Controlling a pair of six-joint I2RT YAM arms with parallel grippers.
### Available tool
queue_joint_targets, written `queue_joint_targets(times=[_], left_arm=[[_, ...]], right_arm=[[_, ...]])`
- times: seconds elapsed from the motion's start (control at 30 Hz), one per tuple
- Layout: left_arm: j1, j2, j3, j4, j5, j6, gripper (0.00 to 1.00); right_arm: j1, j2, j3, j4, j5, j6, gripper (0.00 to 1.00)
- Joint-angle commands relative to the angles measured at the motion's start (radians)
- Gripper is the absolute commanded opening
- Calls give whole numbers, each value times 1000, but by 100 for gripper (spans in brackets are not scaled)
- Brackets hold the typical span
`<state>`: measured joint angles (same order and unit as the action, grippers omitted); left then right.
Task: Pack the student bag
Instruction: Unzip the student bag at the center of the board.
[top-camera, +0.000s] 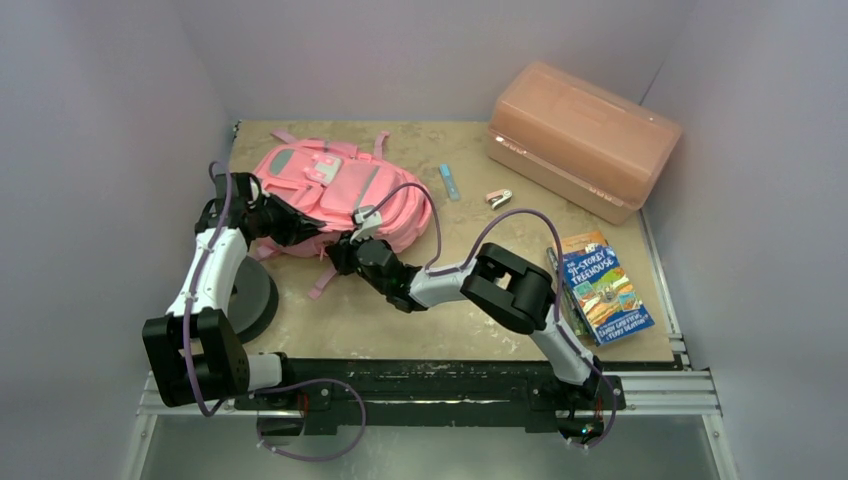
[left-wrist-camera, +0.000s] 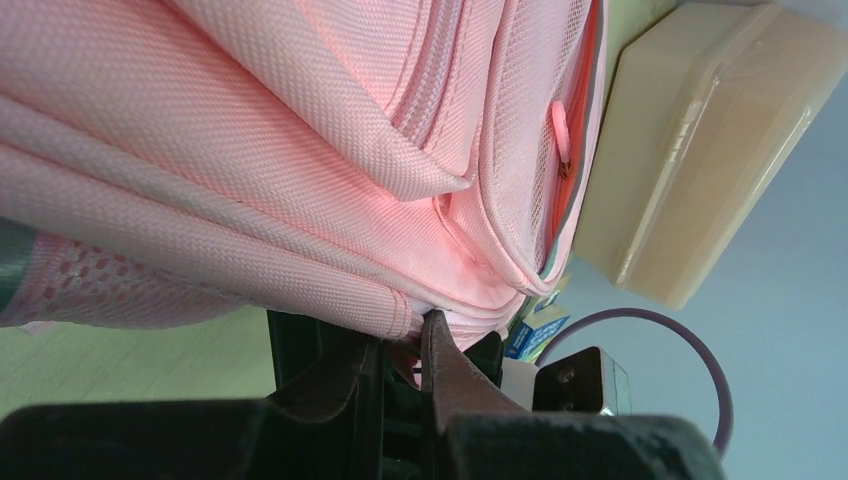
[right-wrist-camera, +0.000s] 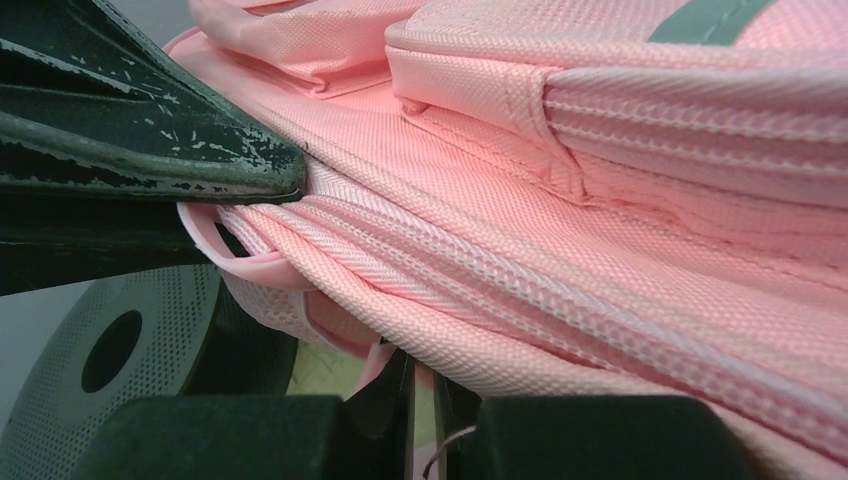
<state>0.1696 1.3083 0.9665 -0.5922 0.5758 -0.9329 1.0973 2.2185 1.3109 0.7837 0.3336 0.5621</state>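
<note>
Against both pincers, on the surface (top-camera: 330, 320): student bag (top-camera: 345, 190). Left pincer (left-wrist-camera: 415, 345) is clamped on its seam. Right pincer (right-wrist-camera: 420, 400) is almost together at its edge; grip cannot be told. Risk: bag dragged, not opened, if only loose fabric is pinched.

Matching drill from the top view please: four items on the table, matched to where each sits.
Items:
1. student bag
2. plastic box
3. book
4. small blue item

Places:
A. near right edge
B. middle, between bag and box
C. far left
D. far right corner

Pairs: 1-C, 2-D, 3-A, 4-B
</note>
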Motion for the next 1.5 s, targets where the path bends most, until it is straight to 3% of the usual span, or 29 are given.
queue_joint_targets(times=[0.0, 0.07, 0.5, 0.6, 0.73, 0.93, 1.0, 1.17, 1.3, 1.47], left_arm=[[-7, -61, 9, 4, 143, -9, 0], [-7, -54, 15, -1, 140, 1, 0], [1, -58, 27, -21, 136, 23, 0], [1, -67, 6, -2, 153, 5, 0], [1, -72, -13, 13, 174, -6, 0], [0, -92, -38, 31, 175, -27, 0], [1, -99, -46, 33, 170, -28, 0], [-1, -97, -65, 28, 167, -12, 0], [1, -90, -58, 10, 135, 29, 0], [3, -64, -16, -38, 47, 121, 0]], right_arm=[[-17, -17, 14, 3, 26, -35, 6], [-16, -32, -3, 8, 25, -32, 0], [-18, -79, -50, -37, 74, 6, 0], [-17, -62, -26, -42, 84, 5, 17], [-16, -31, 1, -37, 92, 0, 26], [-16, 32, 68, -51, 116, -23, 31], [-16, 52, 90, -55, 128, -29, 28], [-16, 32, 89, -59, 130, -34, 0], [-16, -34, 27, -58, 104, -40, 0], [-16, -78, 39, -210, 75, -64, 0]])
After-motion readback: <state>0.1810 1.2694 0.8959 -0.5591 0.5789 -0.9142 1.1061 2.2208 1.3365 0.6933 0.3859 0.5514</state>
